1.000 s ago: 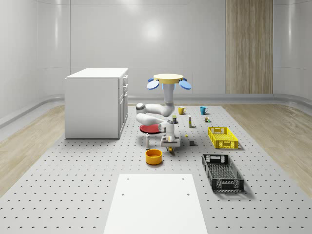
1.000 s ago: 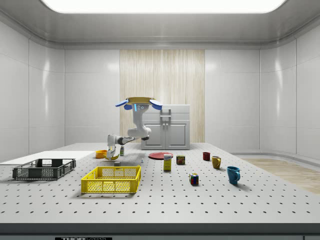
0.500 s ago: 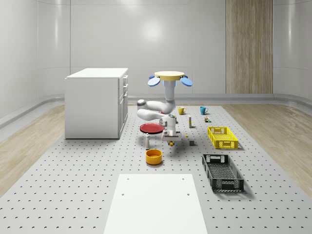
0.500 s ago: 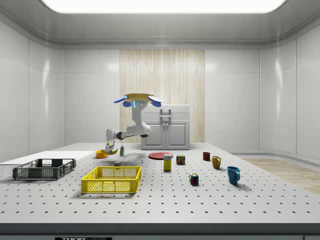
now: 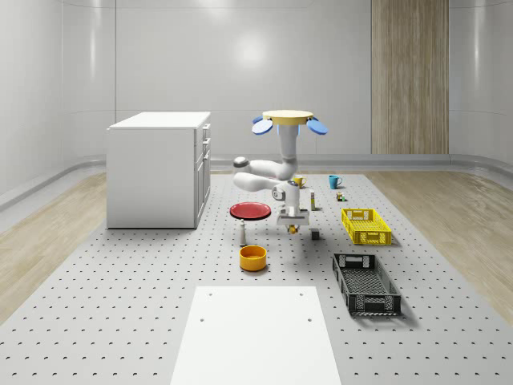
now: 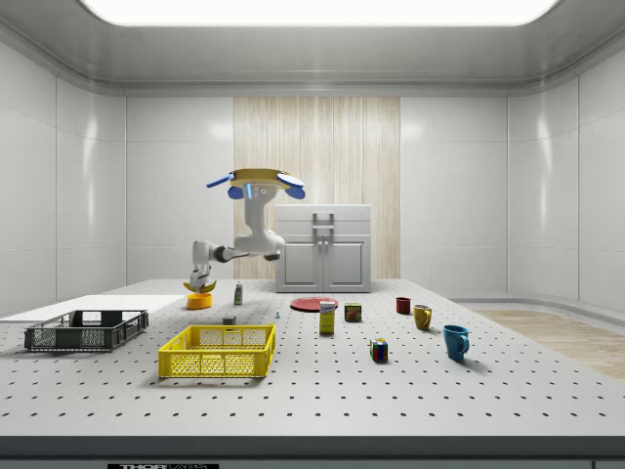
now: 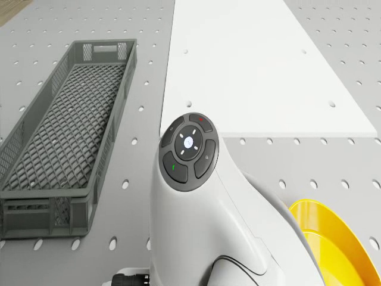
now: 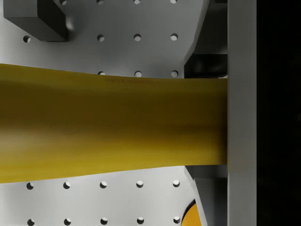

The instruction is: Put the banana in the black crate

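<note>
The yellow banana (image 8: pixel 113 127) lies crosswise against a grey finger (image 8: pixel 241 94), and my gripper (image 5: pixel 294 227) is shut on it, holding it a little above the perforated table. In the side view the gripper (image 6: pixel 201 281) and banana (image 6: pixel 200 287) hang just above the orange bowl (image 6: pixel 199 301). The drone (image 5: pixel 286 120) hovers between the red plate (image 5: pixel 250 210) and the yellow crate (image 5: pixel 365 226). The black crate (image 5: pixel 366 282) sits nearer the whole-scene view's front right, apart from the gripper. In the drone view it is beside the arm's wrist (image 7: pixel 189 154), marked here on its rim (image 7: pixel 121 104).
A white cabinet (image 5: pixel 159 168) stands at the whole-scene view's left. A white board (image 5: pixel 258 333) lies at the front. A small bottle (image 5: pixel 242 233), a grey block (image 5: pixel 317 234), mugs (image 5: pixel 334 181) and small boxes (image 6: pixel 327 318) stand around the table.
The drone and arm have shifted toward the whole-scene view's right, and the gripper has risen from the table with the banana in it.
</note>
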Available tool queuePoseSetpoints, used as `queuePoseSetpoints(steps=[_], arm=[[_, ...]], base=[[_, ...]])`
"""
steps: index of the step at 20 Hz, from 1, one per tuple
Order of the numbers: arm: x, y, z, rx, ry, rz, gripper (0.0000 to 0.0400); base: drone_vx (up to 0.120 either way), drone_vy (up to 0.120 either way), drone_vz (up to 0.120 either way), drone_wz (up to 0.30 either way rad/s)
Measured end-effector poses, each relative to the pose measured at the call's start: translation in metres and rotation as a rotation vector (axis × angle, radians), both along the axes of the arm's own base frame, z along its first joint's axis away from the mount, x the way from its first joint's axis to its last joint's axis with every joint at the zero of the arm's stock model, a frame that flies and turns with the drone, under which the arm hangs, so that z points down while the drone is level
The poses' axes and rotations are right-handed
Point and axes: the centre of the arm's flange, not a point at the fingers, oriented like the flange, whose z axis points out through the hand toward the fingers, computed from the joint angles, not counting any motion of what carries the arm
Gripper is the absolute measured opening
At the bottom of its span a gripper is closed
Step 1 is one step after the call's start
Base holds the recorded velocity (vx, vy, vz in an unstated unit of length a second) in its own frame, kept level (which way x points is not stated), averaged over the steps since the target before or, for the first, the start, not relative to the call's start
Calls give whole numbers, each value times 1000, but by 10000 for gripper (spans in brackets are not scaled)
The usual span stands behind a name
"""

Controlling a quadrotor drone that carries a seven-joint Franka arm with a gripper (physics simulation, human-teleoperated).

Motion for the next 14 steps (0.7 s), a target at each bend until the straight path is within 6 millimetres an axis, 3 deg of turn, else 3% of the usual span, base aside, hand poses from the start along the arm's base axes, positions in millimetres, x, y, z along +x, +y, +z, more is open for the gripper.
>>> queuePoseSetpoints(steps=[9,14], arm=[[0,0,-1,0,0,0,199],[0,0,-1,0,0,0,199]], base=[[120,120,0,0],[120,120,72,0]])
